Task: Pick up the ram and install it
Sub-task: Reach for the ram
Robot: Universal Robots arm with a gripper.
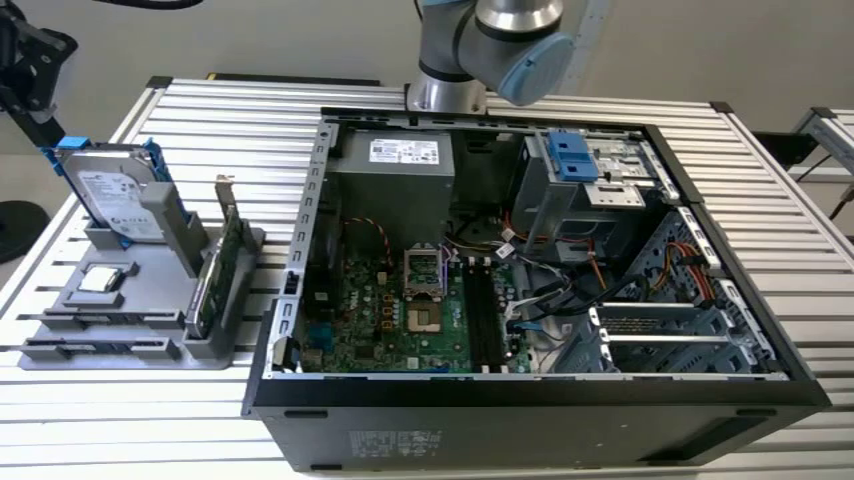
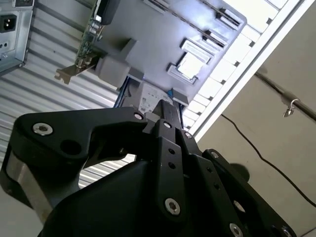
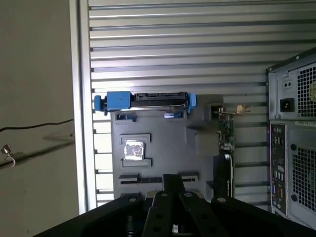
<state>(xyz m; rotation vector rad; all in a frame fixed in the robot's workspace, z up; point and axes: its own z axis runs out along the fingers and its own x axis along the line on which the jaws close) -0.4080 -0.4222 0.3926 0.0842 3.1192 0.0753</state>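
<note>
The ram [image 1: 67,347] is a dark, narrow stick standing on edge in the grey holder [image 1: 134,300] at the exterior view's left. It sits crosswise to the green bracketed card [image 1: 227,225]. It also shows in the first wrist view as the ram [image 3: 228,173] and at the frame edge in the second wrist view as the ram [image 2: 107,7]. My gripper [image 3: 170,180] hangs high above the holder, shut, with nothing seen between its fingers. In the second wrist view the gripper [image 2: 165,113] points down at the holder [image 2: 148,44]. The motherboard's long black memory slots [image 1: 486,320] lie inside the open case.
The open computer case [image 1: 534,400] fills the middle of the slatted metal table [image 1: 787,200]. A hard drive with blue rails [image 1: 118,195] stands at the back of the holder and a small square chip [image 1: 102,280] lies in front of it. Cables and a drive cage crowd the case's right side.
</note>
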